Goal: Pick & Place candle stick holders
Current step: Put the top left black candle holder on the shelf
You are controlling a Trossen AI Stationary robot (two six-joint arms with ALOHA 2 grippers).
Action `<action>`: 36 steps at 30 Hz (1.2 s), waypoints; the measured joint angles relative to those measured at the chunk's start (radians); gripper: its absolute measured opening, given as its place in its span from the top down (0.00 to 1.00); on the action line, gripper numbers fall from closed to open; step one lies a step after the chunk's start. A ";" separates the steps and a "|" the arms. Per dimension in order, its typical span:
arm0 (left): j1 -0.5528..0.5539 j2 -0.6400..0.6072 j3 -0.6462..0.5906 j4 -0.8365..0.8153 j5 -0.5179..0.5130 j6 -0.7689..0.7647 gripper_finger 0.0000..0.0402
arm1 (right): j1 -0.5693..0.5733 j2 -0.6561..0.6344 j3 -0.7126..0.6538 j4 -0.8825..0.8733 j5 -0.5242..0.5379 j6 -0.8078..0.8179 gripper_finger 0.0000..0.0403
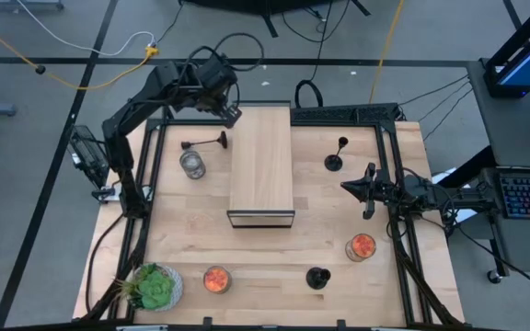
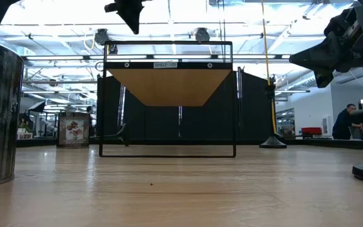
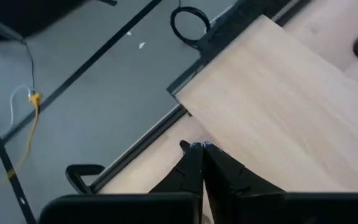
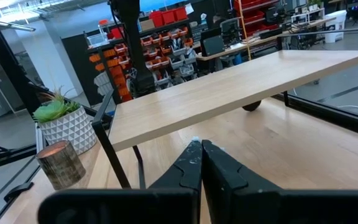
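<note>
Three black candle stick holders show in the high view. One lies on its side (image 1: 205, 142) on the table left of the wooden shelf (image 1: 260, 165). A second stands upright on its round base (image 1: 336, 158) right of the shelf and also shows in the low view (image 2: 272, 126). A squat one (image 1: 317, 277) stands near the front edge. My left gripper (image 1: 231, 117) hangs shut above the shelf's far left corner, holding nothing; in its wrist view the tips (image 3: 197, 147) meet. My right gripper (image 1: 357, 187) waits shut at the table's right side, pointing level toward the shelf (image 4: 241, 81).
A glass jar (image 1: 192, 165) stands next to the lying holder. Two orange candles (image 1: 216, 279) (image 1: 361, 246) and a potted plant (image 1: 155, 287) stand along the near side. The black frame rail (image 1: 348, 114) runs along the far edge. A person (image 2: 345, 123) is in the room beyond.
</note>
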 joint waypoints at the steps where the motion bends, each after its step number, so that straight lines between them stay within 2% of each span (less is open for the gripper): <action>1: 0.010 0.000 0.000 0.000 0.000 -0.026 0.98 | 0.000 0.000 0.000 0.000 -0.001 0.000 1.00; 5: 0.059 0.000 0.000 0.000 0.005 -0.123 0.99 | 0.000 0.000 0.000 0.000 -0.002 0.000 1.00; 12: 0.177 0.000 0.000 0.000 0.020 -0.158 0.95 | 0.000 0.000 0.000 0.000 -0.003 0.000 1.00; 22: 0.352 0.000 -0.007 0.001 0.061 -0.324 0.98 | 0.000 0.000 0.000 0.000 -0.003 0.002 1.00; 27: 0.422 0.001 -0.098 0.000 0.159 -0.385 0.92 | 0.000 0.000 0.000 0.000 -0.003 0.003 1.00; 31: 0.479 0.001 -0.217 0.005 0.254 -0.422 0.87 | 0.000 0.000 0.000 0.000 -0.003 0.003 1.00; 36: 0.508 0.001 -0.388 0.045 0.272 -0.382 0.81 | 0.000 0.000 0.000 0.000 -0.003 0.003 1.00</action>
